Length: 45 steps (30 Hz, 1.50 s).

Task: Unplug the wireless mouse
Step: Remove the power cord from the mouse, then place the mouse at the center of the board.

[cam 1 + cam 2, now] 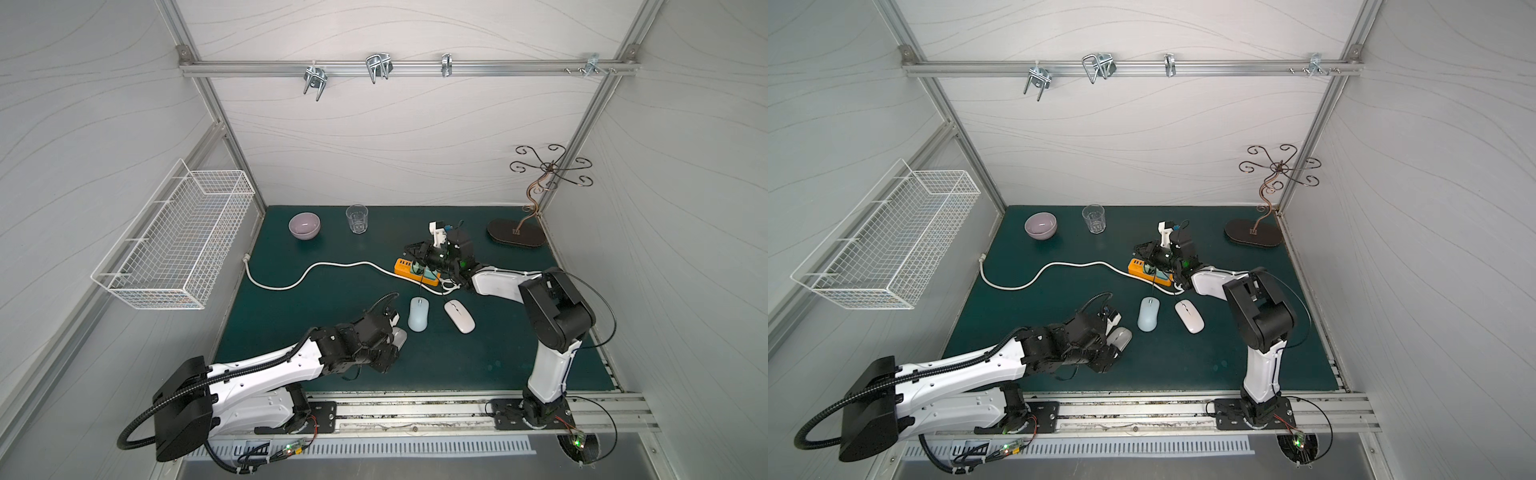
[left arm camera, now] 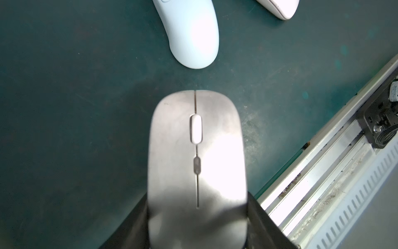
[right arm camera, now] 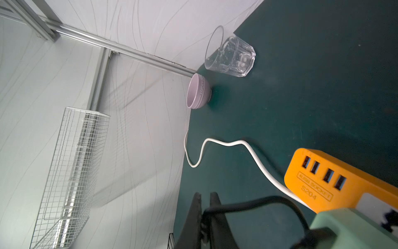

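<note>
Found left gripper (image 2: 197, 200) clamped on grey mouse (image 2: 197, 140), right gripper (image 3: 204, 198) pinching black cable (image 3: 275, 198) lower centre; advise straight pull.

In both top views the left pincer (image 1: 392, 338) covers most of the grey mouse (image 1: 401, 337). The left wrist view cuts off its blurred rear, the front of the blue mouse (image 2: 191, 32) and nearly all of the white mouse (image 2: 280, 7). The right wrist view crops the orange power strip (image 3: 336, 183) and a blurred green plug (image 3: 349, 224).
</note>
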Tool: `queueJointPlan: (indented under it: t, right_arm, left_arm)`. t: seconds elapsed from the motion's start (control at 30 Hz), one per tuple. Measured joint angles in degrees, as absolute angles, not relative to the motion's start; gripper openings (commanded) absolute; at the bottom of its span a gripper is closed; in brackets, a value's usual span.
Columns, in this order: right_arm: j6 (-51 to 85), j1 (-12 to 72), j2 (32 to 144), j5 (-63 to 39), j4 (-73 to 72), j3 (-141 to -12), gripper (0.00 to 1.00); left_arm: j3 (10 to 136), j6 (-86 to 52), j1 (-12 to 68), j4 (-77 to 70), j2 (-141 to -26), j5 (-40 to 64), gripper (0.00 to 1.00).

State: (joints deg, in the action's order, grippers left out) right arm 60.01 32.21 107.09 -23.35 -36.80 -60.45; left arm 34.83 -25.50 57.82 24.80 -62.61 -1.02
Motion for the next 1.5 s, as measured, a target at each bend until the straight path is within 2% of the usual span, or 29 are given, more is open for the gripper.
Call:
queueJointPlan:
  t: [0.27,0.5,0.9,1.13,1.43,1.5]
  right_arm:
    - [60.4,34.2,107.1,-23.0,-37.6,-60.4,0.00]
    - [60.9,36.6,107.1,-23.1,-38.7,-58.9,0.00]
    - [60.4,41.3,106.6,-23.6,-39.0,-54.6,0.00]
    - [60.2,42.2,106.0,-24.6,-39.2,-52.9,0.00]
    - [60.2,42.2,106.0,-26.0,-39.2,-52.8,0.00]
    - [60.2,42.2,106.0,-26.1,-39.2,-52.8,0.00]
  left_arm:
    - [34.8,-25.5,57.5,26.2,-58.5,-9.0,0.22]
    - [34.9,-24.9,47.6,26.7,-57.2,-13.7,0.22]
    - [33.3,-24.4,33.6,24.9,-61.1,-14.7,0.24]
    - [31.9,-24.9,25.6,24.5,-66.2,-13.9,0.22]
    - [33.8,-25.8,19.2,24.0,-72.9,-10.9,0.28]
    - [33.8,-26.4,17.8,24.0,-73.1,-10.7,0.32]
